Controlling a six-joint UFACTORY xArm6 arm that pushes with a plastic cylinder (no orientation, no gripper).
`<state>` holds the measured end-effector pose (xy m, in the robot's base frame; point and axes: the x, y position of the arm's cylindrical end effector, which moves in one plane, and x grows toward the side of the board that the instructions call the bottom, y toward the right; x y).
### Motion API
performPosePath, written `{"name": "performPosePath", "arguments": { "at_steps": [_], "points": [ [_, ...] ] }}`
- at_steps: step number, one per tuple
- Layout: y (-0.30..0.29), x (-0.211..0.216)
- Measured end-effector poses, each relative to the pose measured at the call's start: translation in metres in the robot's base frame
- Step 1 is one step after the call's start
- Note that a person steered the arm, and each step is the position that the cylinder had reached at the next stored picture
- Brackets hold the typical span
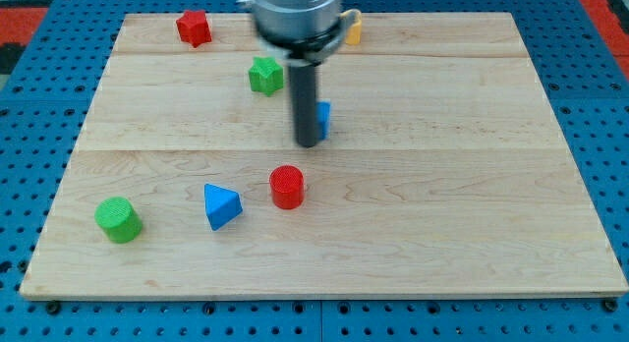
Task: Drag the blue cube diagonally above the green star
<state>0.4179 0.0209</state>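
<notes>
The blue cube (323,118) lies near the middle of the wooden board (472,185), mostly hidden behind my rod. My tip (308,142) is moving in front of the cube's left part. The green star (264,76) lies up and to the left of the cube, just left of the rod.
A red star (194,28) lies at the top left. A yellow block (352,28) sits at the top, partly hidden by the arm. A red cylinder (287,187), a blue triangular block (221,205) and a green cylinder (119,220) lie in the lower left.
</notes>
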Motion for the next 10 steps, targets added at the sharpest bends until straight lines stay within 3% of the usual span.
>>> {"name": "performPosePath", "arguments": {
  "at_steps": [1, 2, 3, 4, 5, 6, 8, 9, 10],
  "points": [
    [0.065, -0.053],
    [0.017, -0.077],
    [0.095, -0.062],
    [0.066, 0.012],
    [-0.01, -0.025],
    [-0.03, -0.08],
    [-0.03, -0.152],
    [-0.052, -0.137],
    [-0.102, -0.154]
  ]
}}
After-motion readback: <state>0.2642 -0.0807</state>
